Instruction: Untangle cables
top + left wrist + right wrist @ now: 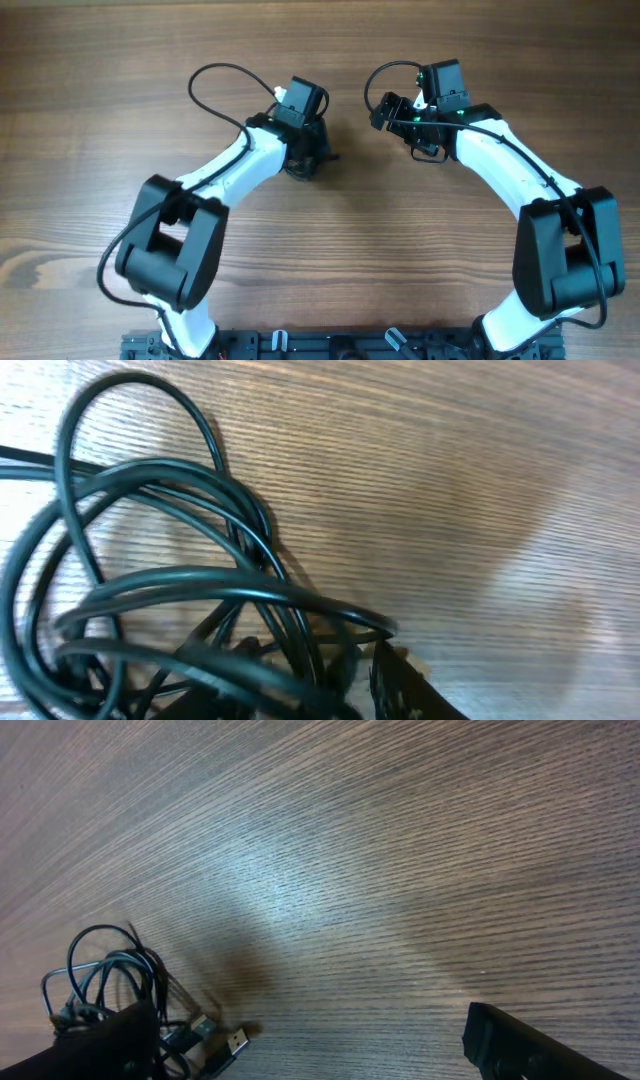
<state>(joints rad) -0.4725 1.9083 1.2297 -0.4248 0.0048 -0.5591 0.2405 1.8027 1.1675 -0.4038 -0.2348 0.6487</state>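
The cables (pixel 180 600) are thin black wires looped in a bunch that fills the left half of the left wrist view. My left gripper (pixel 300 695) sits over the bunch, with strands running between its fingers (pixel 405 690). Whether they pinch the strands does not show. From overhead the left gripper (pixel 305 158) hides nearly all of the cables (pixel 331 157). In the right wrist view the cables (pixel 100 965) lie at lower left, with two silvery USB plugs (pixel 236 1042) sticking out. My right gripper (pixel 312 1025) is open wide and empty, above bare wood to the right of the bunch.
The wooden table (pixel 330 260) runs in all directions around both arms. Thicker black arm cables loop above the left wrist (pixel 215 80) and beside the right wrist (pixel 375 85). The arm bases and a rail (pixel 330 345) line the front edge.
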